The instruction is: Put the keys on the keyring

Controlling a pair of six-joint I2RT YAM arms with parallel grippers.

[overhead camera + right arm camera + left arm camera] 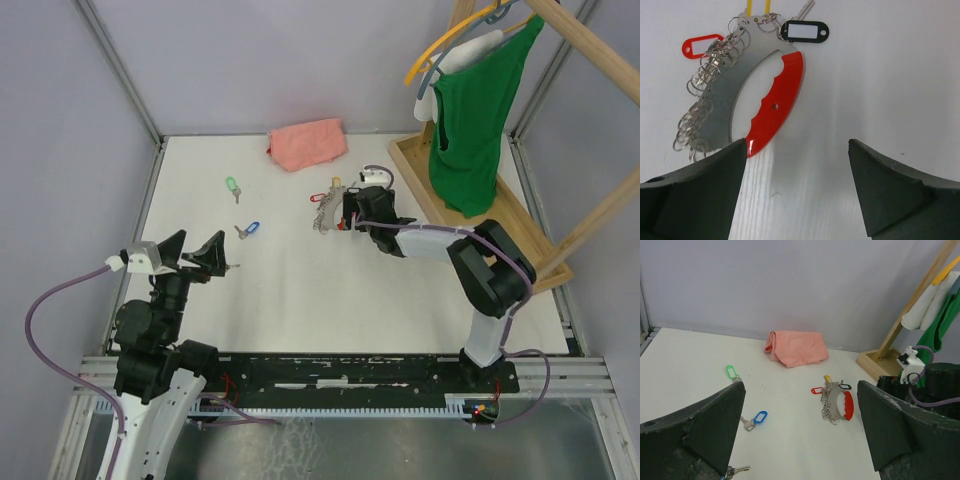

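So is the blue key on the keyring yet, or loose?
Loose. The blue key lies alone on the table, clearly apart from the keyring.

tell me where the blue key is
In the top view the blue key lies left of centre, between the green key behind it and the left gripper in front, with the keyring to its right.

Left arm (150, 330): folded above its base at 7 o'clock.
Left gripper (197, 256): jaws spread wide, facing 2 o'clock.
Right arm (490, 280): reaches from 5 o'clock toward 10 o'clock.
Right gripper (338, 215): jaws wide apart, angled downward.
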